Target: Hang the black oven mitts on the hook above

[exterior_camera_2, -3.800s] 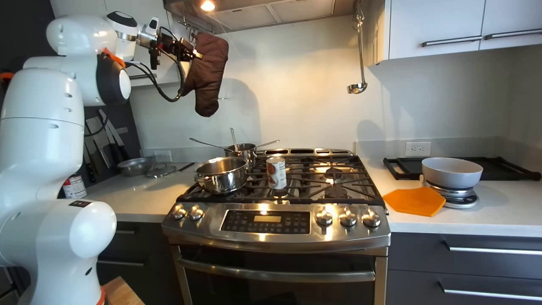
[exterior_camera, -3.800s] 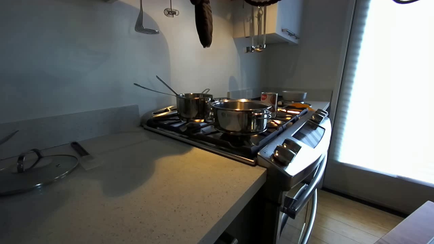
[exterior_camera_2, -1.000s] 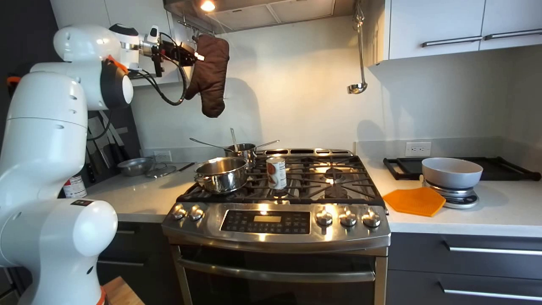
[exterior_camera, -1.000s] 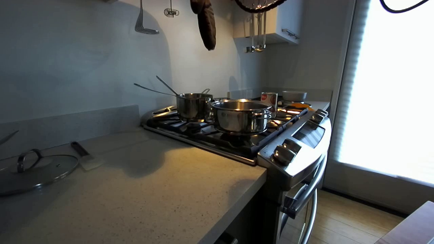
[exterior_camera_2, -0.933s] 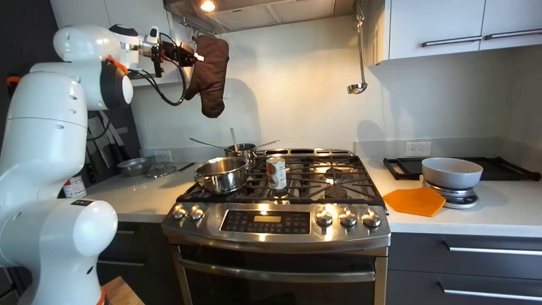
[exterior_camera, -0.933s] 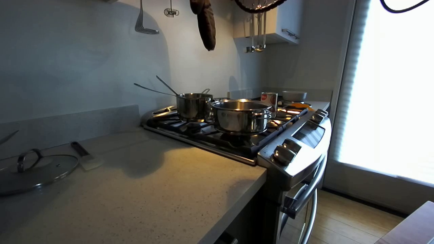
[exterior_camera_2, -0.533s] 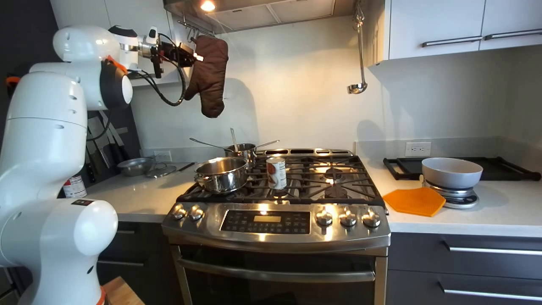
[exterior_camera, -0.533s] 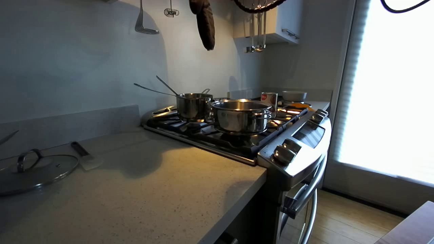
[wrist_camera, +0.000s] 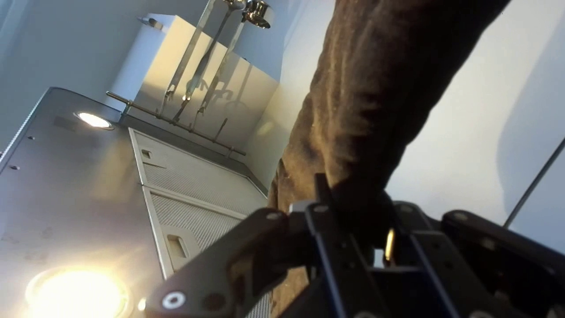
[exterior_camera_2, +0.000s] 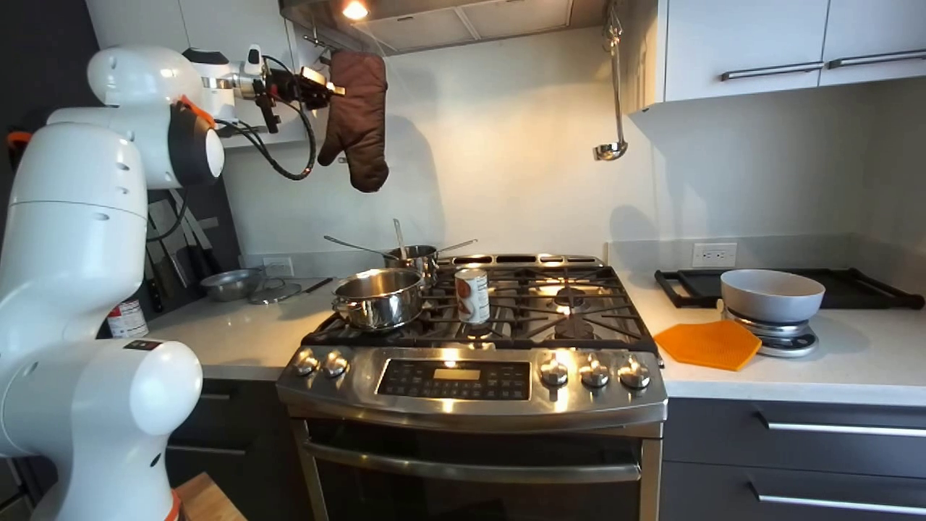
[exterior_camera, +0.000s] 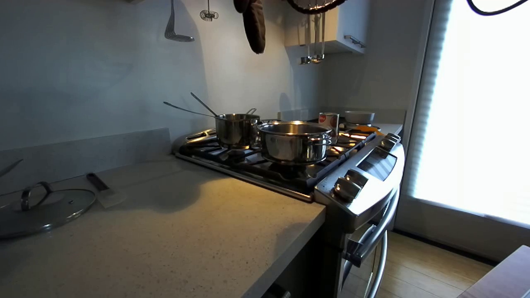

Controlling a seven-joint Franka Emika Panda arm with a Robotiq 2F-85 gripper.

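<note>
I stand facing a stainless-steel gas range with black grates [exterior_camera_2: 463, 416] and take its cooktop as the middle of the clock. At eleven o'clock, close under a grey metal range hood [exterior_camera_2: 427, 30], a dark brown quilted fabric oven mitt [exterior_camera_2: 362, 119] hangs cuff upward, rounded end down, thumb towards seven. A white, round-jointed robot arm [exterior_camera_2: 79, 224] at nine o'clock reaches over to it. Its black two-fingered gripper [exterior_camera_2: 336, 90] has hold of the mitt high on its ten-o'clock edge; in the wrist view the dark fingers [wrist_camera: 342, 260] are closed with the brown cloth pinched between them. A thin metal rail [exterior_camera_2: 316, 41] runs beneath the hood, at eleven from the mitt; whether the cuff touches it, I cannot tell.

On the cooktop, at nine o'clock, stands a wide, shiny steel pot [exterior_camera_2: 380, 304]. Between one and two from that pot is a smaller steel saucepan [exterior_camera_2: 425, 264] with thin handles sticking out, and at three from the pot an upright can with a white-and-red label [exterior_camera_2: 472, 298]. A long metal ladle [exterior_camera_2: 610, 150] hangs at one o'clock. At three o'clock a pale grey round bowl [exterior_camera_2: 772, 298] rests on a round silver base [exterior_camera_2: 774, 330], with a flat orange angular mat [exterior_camera_2: 705, 344] at eight from the bowl. In an exterior view, a round glass lid [exterior_camera: 54, 213] lies between eight and nine from the pots.
</note>
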